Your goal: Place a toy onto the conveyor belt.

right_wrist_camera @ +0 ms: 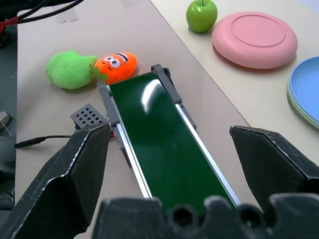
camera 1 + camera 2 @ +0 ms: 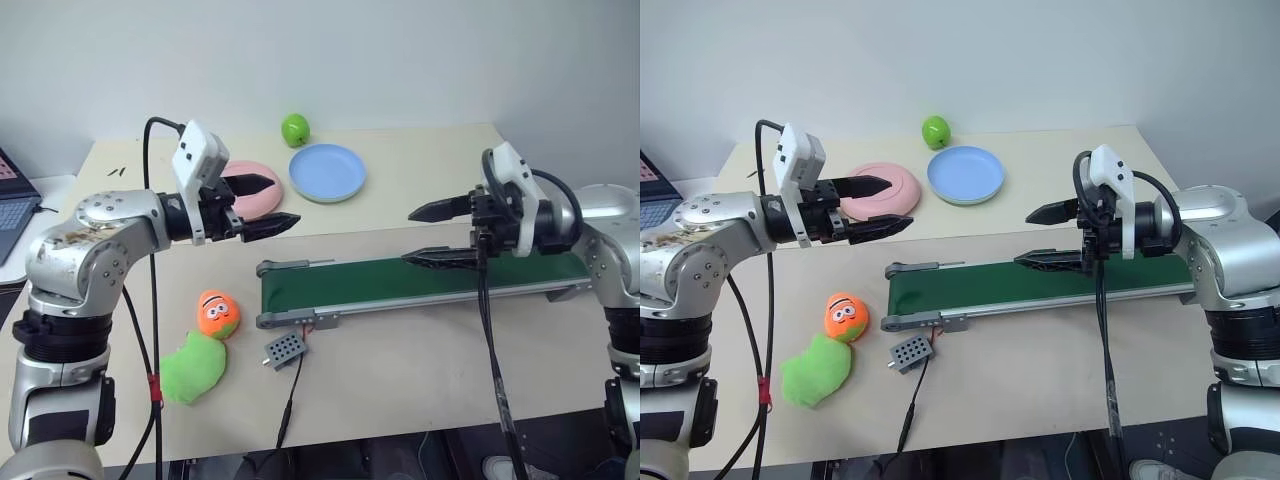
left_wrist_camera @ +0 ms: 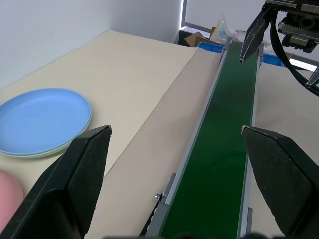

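Note:
The toy (image 2: pixel 192 370), a bright-green plush blob, lies on the table near the front left, touching an orange egg-shaped toy (image 2: pixel 217 314). The conveyor belt (image 2: pixel 400 280), dark green in a grey frame, runs across the middle of the table to the right. Its small grey box (image 2: pixel 285 348) sits by the belt's left end. My left gripper (image 2: pixel 275 205) hovers open and empty above the table behind that end, well above the toy. My right gripper (image 2: pixel 408 238) hangs open and empty over the middle of the belt, pointing left.
A pink plate (image 2: pixel 262 195) lies just behind the left gripper, with a blue plate (image 2: pixel 328 172) to its right and a green apple (image 2: pixel 295 128) at the back. A laptop (image 2: pixel 10 200) shows at the far left edge. A cable trails from the grey box over the table's front edge.

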`<action>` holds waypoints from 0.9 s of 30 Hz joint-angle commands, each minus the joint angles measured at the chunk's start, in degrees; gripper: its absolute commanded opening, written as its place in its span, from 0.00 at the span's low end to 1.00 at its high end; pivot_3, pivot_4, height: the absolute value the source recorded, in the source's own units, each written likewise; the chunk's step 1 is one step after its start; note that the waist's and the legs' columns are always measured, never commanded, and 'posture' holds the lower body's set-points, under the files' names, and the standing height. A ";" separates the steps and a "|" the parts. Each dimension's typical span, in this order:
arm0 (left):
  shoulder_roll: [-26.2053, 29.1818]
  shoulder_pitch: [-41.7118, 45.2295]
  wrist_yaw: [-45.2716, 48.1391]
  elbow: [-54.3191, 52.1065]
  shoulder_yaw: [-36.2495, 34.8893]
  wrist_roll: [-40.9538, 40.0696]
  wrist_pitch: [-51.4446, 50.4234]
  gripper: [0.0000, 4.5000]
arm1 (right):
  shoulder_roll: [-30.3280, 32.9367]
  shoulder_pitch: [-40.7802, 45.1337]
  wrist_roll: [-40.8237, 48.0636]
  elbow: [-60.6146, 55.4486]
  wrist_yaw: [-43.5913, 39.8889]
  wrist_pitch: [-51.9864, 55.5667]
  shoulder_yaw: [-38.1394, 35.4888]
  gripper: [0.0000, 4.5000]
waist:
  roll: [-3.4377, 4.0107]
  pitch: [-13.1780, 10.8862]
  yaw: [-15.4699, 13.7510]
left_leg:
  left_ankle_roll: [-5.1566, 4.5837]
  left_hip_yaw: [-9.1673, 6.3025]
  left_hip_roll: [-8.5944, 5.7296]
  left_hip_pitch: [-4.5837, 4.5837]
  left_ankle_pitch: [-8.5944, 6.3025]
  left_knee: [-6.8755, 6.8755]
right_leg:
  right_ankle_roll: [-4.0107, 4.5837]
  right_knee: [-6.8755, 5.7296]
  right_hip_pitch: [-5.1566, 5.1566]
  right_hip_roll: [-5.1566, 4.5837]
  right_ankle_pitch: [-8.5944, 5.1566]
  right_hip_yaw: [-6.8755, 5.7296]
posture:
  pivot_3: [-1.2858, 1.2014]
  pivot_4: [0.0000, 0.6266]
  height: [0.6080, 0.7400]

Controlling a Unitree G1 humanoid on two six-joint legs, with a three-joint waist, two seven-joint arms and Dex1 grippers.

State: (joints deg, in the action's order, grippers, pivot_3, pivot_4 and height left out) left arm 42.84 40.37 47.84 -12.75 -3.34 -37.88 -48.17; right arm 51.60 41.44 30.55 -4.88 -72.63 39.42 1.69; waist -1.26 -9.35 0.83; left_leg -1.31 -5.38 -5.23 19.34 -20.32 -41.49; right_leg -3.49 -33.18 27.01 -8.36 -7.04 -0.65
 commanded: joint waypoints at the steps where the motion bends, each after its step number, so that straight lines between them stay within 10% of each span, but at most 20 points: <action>1: -1.21 -1.13 -1.80 -0.18 -1.78 1.14 2.44 0.99 | 0.29 0.65 0.40 -0.43 -0.43 -0.33 -1.02 1.00 | 0.00 0.00 0.00 | 0.00 0.00 0.00 0.00 0.00 0.00 | 0.00 0.00 0.00 0.00 0.00 0.00 | 0.52 0.24 1.00; 9: -5.14 -6.86 -12.23 -0.51 -21.27 -16.32 -11.41 0.99 | -0.98 2.22 -0.86 2.09 -2.00 -1.90 0.76 1.00 | 0.05 0.03 0.47 | 0.00 0.00 0.07 0.01 0.00 -0.15 | 0.00 -0.04 0.00 -0.01 0.04 0.01 | 0.52 0.24 1.00; 21: 0.49 -43.59 -27.51 8.73 -57.34 -58.38 -25.50 0.99 | -7.69 7.86 -5.03 11.63 -7.13 -7.10 6.58 1.00 | 0.07 0.01 1.42 | 0.04 -0.03 0.12 -0.12 -0.01 -0.19 | 0.02 -0.08 0.02 0.01 0.04 0.14 | 0.52 0.24 1.00; 27: -1.11 -62.57 -27.93 13.70 -59.89 -68.36 -25.44 0.99 | -10.30 10.09 -7.78 16.42 -8.74 -9.82 8.34 1.00 | 0.05 -0.01 1.19 | 0.10 0.06 0.12 -0.25 -0.04 -0.14 | 0.08 -0.56 0.04 0.01 0.00 0.16 | 0.52 0.24 1.00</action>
State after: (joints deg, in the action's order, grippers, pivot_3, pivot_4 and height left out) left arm 42.09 -20.24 19.17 0.71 -61.08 -102.46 -73.81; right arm 41.22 49.85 23.11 11.73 -80.58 31.24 10.64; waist -1.21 -9.36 2.02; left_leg -1.21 -5.32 -5.12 19.09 -20.36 -41.63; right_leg -3.40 -33.76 27.05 -8.36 -7.05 -0.49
